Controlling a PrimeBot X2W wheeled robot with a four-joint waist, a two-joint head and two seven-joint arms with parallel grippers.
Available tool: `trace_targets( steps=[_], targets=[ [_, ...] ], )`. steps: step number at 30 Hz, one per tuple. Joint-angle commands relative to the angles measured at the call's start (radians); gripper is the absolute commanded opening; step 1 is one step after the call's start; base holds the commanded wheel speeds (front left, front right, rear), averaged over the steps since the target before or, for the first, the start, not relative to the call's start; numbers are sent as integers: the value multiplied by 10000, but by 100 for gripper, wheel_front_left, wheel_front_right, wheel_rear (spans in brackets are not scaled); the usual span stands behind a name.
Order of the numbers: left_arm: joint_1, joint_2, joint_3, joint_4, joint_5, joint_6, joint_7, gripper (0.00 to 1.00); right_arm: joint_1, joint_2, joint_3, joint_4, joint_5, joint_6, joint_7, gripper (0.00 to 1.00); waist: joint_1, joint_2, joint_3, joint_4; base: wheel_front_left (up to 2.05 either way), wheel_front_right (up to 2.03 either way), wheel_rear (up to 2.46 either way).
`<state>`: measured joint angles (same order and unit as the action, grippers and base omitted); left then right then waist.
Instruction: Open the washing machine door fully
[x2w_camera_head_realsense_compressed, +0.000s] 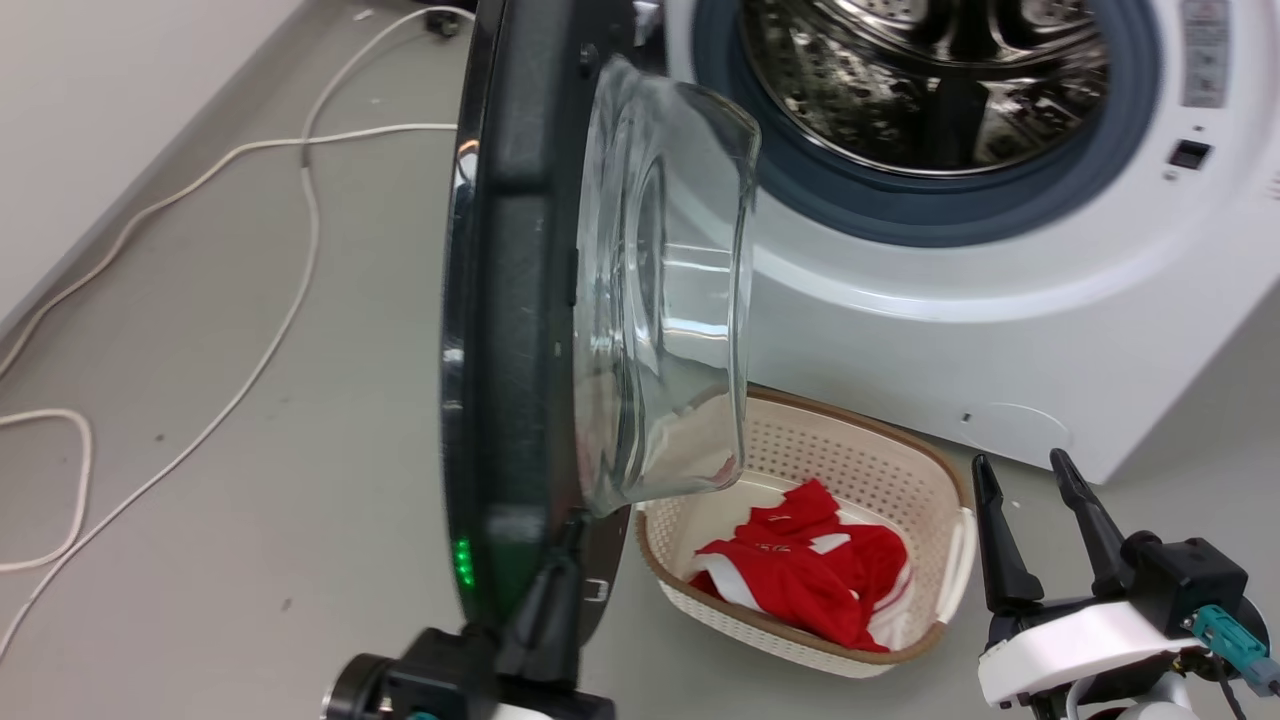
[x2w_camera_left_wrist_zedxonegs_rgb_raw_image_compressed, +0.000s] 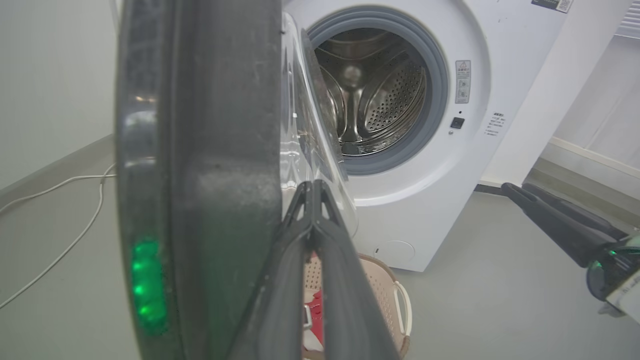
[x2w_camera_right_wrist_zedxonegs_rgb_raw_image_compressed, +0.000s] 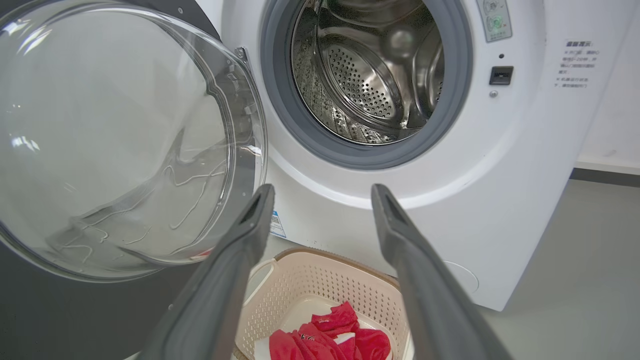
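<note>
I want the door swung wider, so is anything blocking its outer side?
Nothing visible does. Left of the washing machine door lies floor with white cables flat on it. The laundry basket sits on the door's inner side, below the glass bowl, with the left end effector.

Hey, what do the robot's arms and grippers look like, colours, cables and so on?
Each gripper has two long, tapering dark fingers. The right gripper is mounted on a black block and a white wrist shell, with a teal connector at its side. The left gripper has a black rounded base.
</note>
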<state>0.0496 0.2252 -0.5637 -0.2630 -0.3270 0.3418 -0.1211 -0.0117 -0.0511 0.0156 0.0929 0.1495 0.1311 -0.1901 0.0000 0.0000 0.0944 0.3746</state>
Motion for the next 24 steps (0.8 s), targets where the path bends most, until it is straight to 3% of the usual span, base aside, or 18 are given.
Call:
trace_targets(
  steps=[1,8,24],
  targets=[
    [86,145,292,133,-132,103,-75,0,69,18,1,-64,2,-7,17,100,0,0,13,428,0,0,0],
    [27,498,1523,626,-963,0,-533,0,-21,17,61,-116,-87,-7,97,100,0,0,84,588,0,0,0],
    [-1075,1445,4266,2432,-2524,-647,-1244,0,-173,18,-35,-266,-106,-7,250,100,0,0,501,202,0,0,0]
  ],
)
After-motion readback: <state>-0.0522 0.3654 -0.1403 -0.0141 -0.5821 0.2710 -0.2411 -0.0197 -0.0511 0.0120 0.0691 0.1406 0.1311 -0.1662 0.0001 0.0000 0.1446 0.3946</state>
